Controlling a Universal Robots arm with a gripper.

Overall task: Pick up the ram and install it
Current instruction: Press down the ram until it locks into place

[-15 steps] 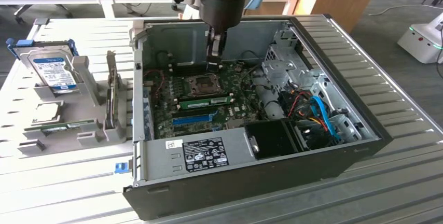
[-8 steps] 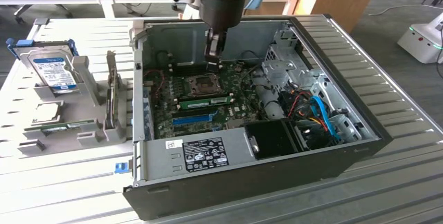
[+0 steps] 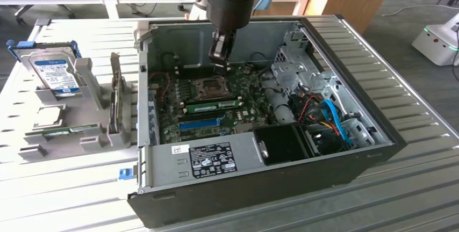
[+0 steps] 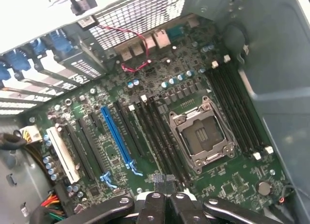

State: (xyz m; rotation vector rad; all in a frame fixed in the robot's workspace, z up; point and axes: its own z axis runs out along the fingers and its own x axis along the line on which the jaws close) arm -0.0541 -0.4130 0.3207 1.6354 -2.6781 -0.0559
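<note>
A thin green ram stick (image 3: 214, 104) lies along a slot on the motherboard (image 3: 248, 115), between the CPU socket (image 3: 213, 86) and the long blue slot (image 3: 199, 123). A second, similar green stick (image 3: 69, 131) rests in the grey holder at the exterior view's left, outside the case. My gripper (image 3: 217, 69) hangs inside the open computer case, high above the board. Its dark fingers are shut with nothing green between them. In the wrist view the closed fingertips (image 4: 162, 183) hover over black memory slots (image 4: 160, 136) beside the socket (image 4: 201, 134).
The grey case wall (image 3: 373, 151) rings the board. A power supply with a white label (image 3: 212, 159), blue cables (image 3: 337, 119) and a drive cage (image 3: 294, 65) crowd the case. A silver hard drive with a blue label (image 3: 57, 76) stands in the holder.
</note>
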